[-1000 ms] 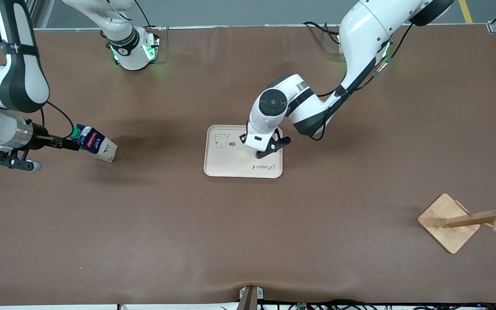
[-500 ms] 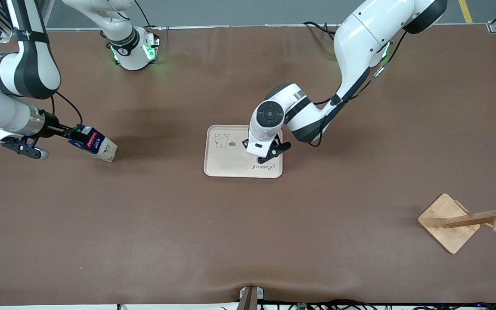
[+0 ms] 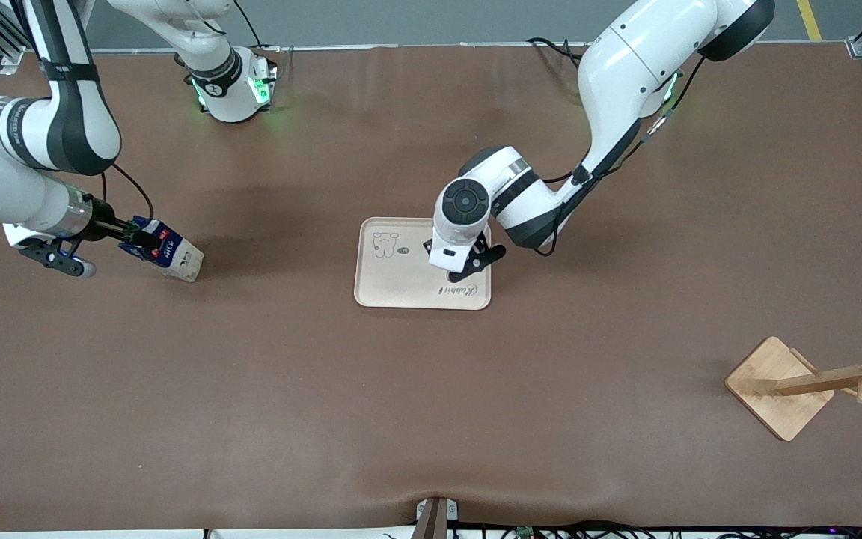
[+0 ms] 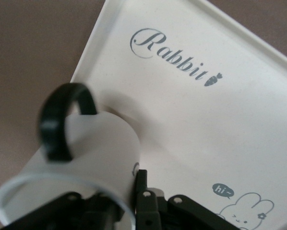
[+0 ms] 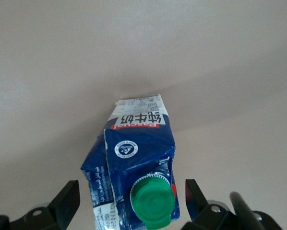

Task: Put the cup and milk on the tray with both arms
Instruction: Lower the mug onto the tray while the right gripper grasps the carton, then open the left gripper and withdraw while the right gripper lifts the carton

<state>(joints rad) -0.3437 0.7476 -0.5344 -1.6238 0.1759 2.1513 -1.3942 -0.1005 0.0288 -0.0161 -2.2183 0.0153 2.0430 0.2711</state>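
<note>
Front view shows the right gripper (image 3: 134, 233) now straddling the top of the milk (image 3: 164, 253), where 1 second ago it stood short of the green cap. Right wrist view confirms it: both fingers (image 5: 66, 199) stand spread on either side of the carton, not yet pressing it. The milk rests on the table toward the right arm's end, well apart from the tray (image 3: 401, 288).

The left gripper (image 3: 458, 275) has sunk lower over the tray in the same second. Left wrist view shows it pinching the rim of the cup (image 4: 81, 158), 1 finger inside and 1 outside, with the cup at or just above the tray surface; contact cannot be told.

By my reading, the cup is about to be released and the milk about to be gripped, so both halves of the task are under way.
</note>
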